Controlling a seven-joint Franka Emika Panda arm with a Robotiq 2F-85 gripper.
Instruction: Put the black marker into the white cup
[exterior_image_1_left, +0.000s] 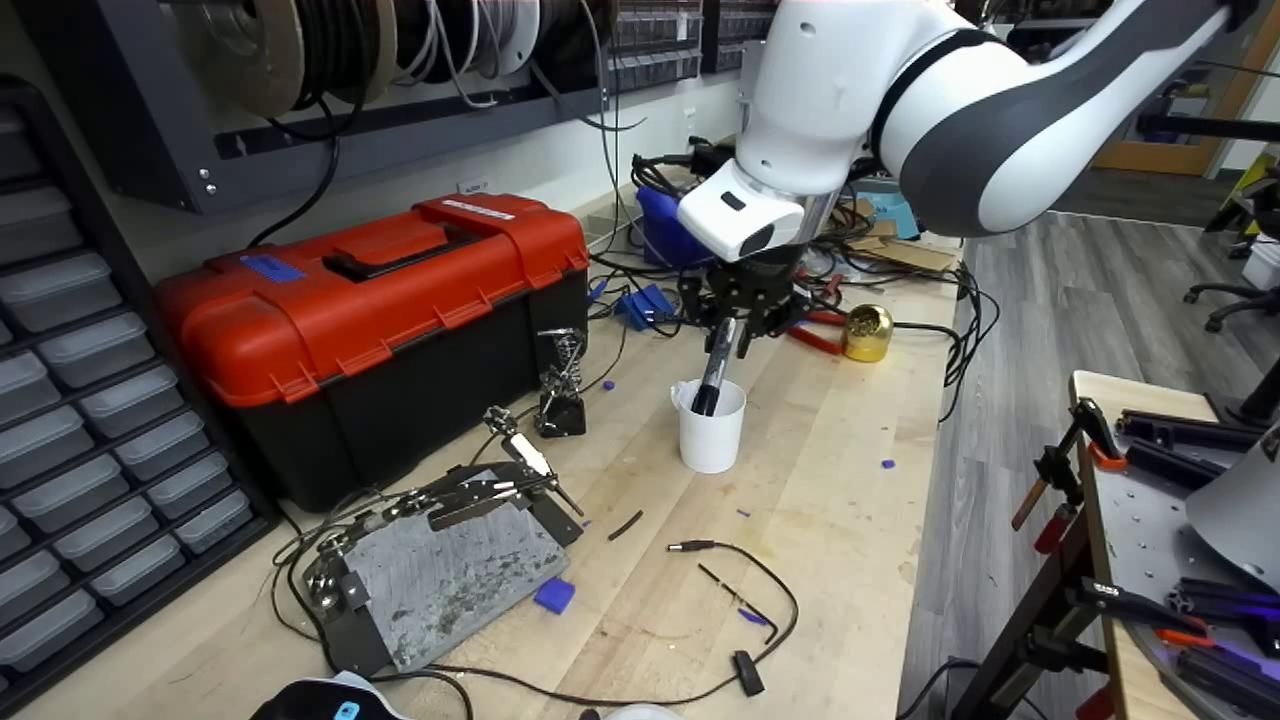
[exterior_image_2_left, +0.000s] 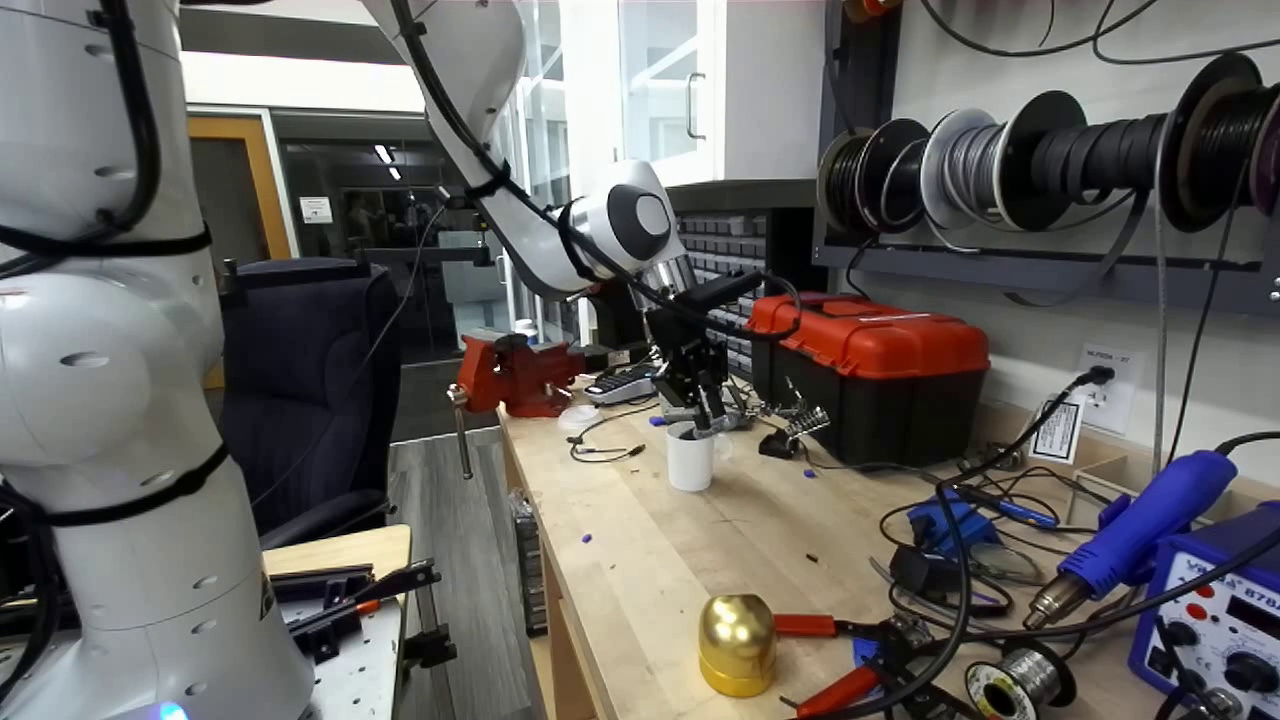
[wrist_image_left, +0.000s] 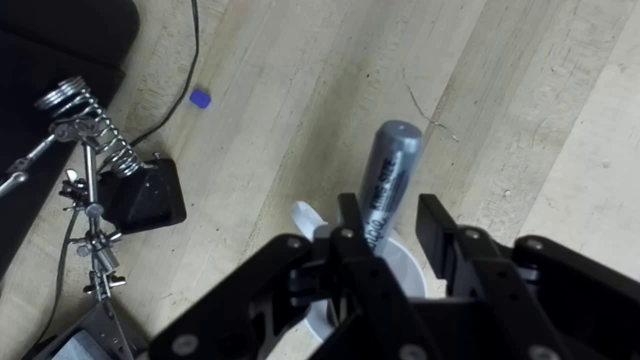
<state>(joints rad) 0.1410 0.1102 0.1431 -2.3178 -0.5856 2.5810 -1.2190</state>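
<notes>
Marker (wrist_image_left: 388, 187) leans in the white cup (exterior_image_1_left: 711, 440), dark end down, top above rim. Gripper (wrist_image_left: 391, 210) over cup, fingers apart, marker unclamped.

Silver-and-black marker (wrist_image_left: 388, 185), tilted, black end down inside the upright white cup (exterior_image_1_left: 711, 442)

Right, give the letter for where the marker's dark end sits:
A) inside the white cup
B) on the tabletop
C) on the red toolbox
A: in an exterior view, the marker slants down into the white cup, its dark end visible inside the rim.
</notes>
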